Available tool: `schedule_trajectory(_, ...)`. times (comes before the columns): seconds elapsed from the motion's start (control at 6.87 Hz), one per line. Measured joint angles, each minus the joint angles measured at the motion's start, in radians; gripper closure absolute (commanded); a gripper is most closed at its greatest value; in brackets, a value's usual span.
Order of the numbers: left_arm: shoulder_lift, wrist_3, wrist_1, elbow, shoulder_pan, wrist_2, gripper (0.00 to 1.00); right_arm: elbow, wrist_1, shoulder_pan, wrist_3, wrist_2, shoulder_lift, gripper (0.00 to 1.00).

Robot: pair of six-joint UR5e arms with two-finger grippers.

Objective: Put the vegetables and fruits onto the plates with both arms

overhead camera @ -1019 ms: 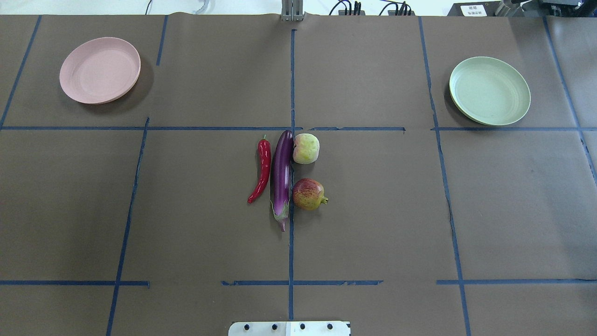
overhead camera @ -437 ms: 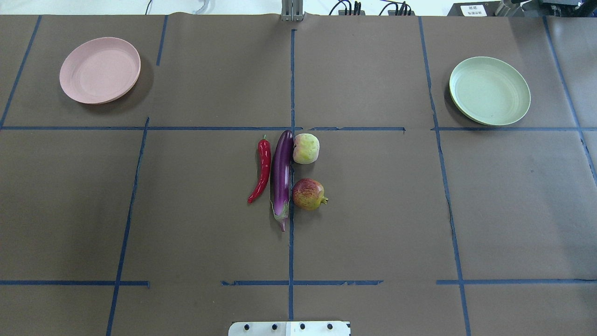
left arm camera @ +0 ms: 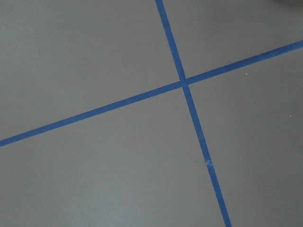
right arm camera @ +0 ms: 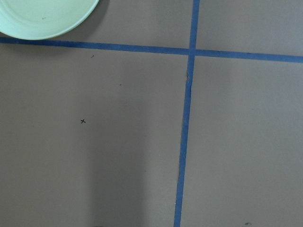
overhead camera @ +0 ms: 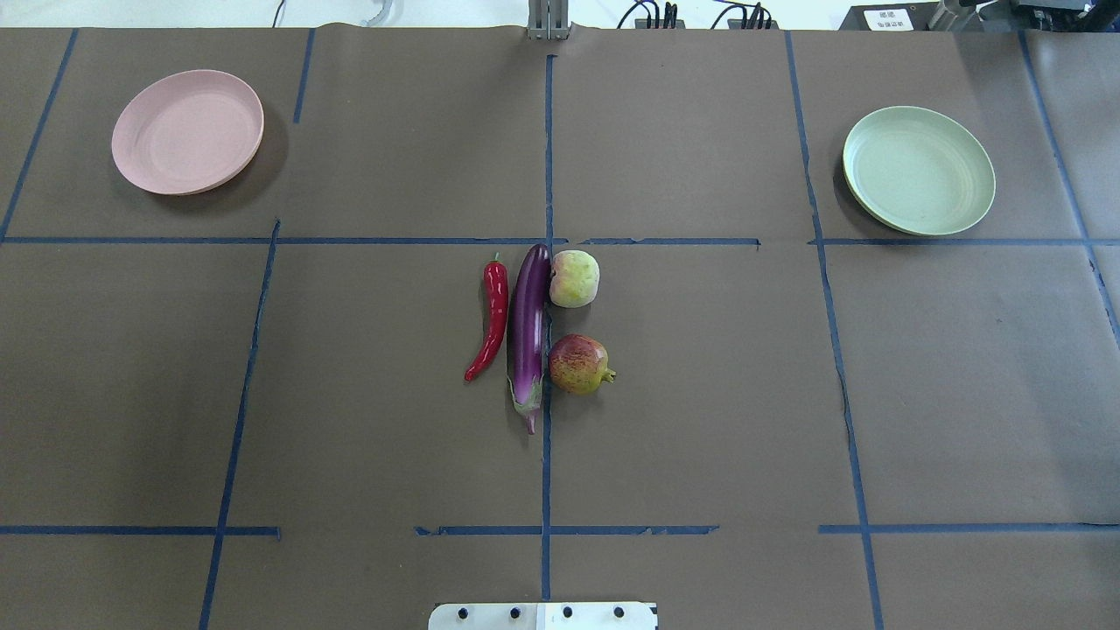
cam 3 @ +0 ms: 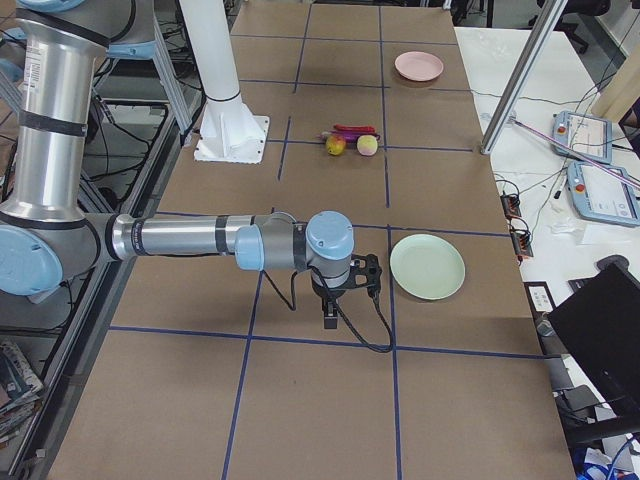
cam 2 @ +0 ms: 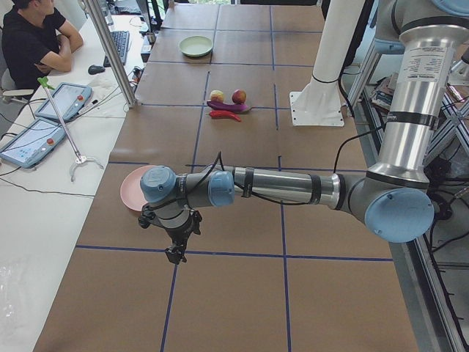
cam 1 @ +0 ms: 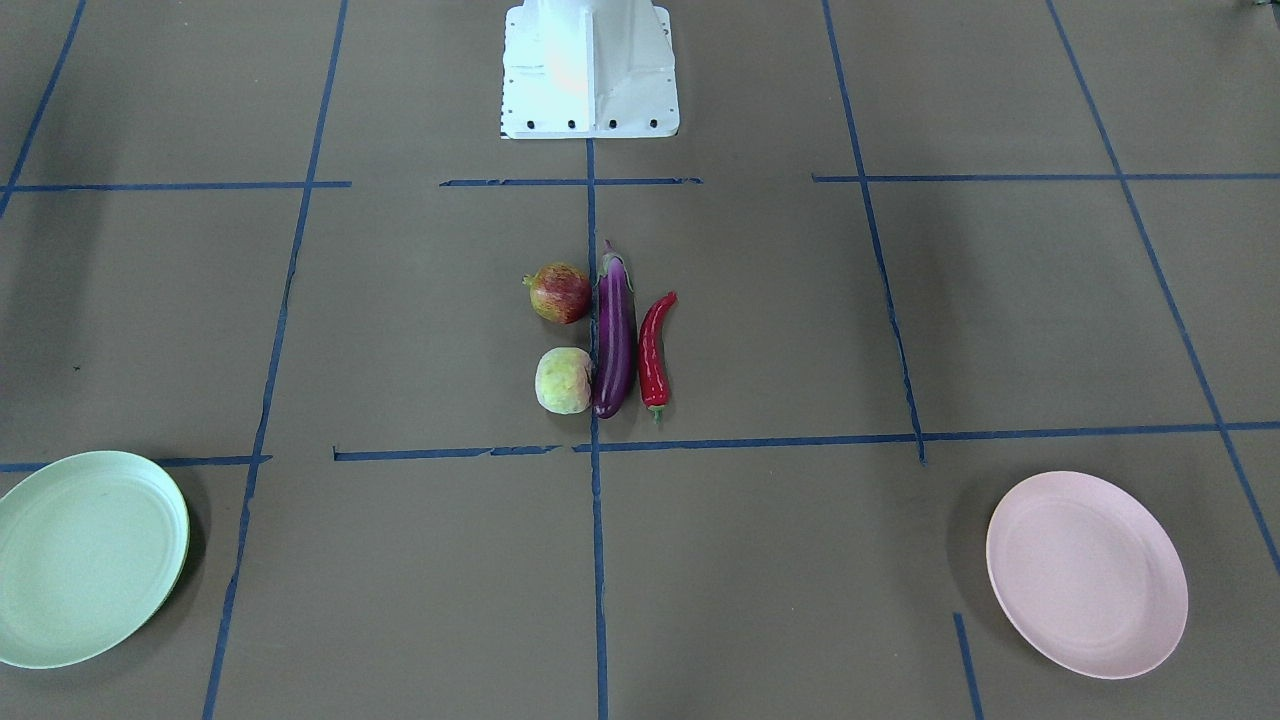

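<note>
The purple eggplant (overhead camera: 529, 337) lies at the table's middle with the red chili (overhead camera: 492, 319) on its left. The pale peach (overhead camera: 574, 278) and the mottled red-yellow fruit (overhead camera: 577, 364) touch its right side. The pink plate (overhead camera: 187, 131) sits far left and the mint green plate (overhead camera: 918, 170) far right; both are empty. My left gripper (cam 2: 176, 255) hangs over bare table beside the pink plate (cam 2: 132, 187). My right gripper (cam 3: 330, 322) hangs beside the green plate (cam 3: 428, 266). Both show only in the side views, and they are open.
The white base block (cam 1: 589, 70) stands at the robot's edge. Blue tape lines (overhead camera: 546, 157) grid the brown table cover. An operator (cam 2: 29, 37) sits beyond the far edge by tablets (cam 2: 44, 117). The right wrist view catches the green plate's rim (right arm camera: 47, 16).
</note>
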Motion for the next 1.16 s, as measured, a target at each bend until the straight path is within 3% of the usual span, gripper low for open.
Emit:
schedule_trajectory(0.44,0.006,0.006,-0.034,-0.011,-0.001,-0.025,0.00,0.000,0.043,-0.005,0.039,0.001,-0.001,0.00)
schedule_trajectory(0.73,0.045,0.004,-0.127,-0.011,0.004,-0.065,0.00,0.012,0.070,-0.061,0.141,0.012,0.000,0.00)
schedule_trajectory(0.87,0.060,-0.019,-0.186,-0.007,0.012,-0.071,0.00,0.030,0.129,-0.139,0.275,0.024,0.006,0.00)
schedule_trajectory(1.16,0.068,-0.078,-0.230,-0.007,0.020,-0.074,0.00,0.068,0.352,-0.324,0.706,0.029,0.055,0.00)
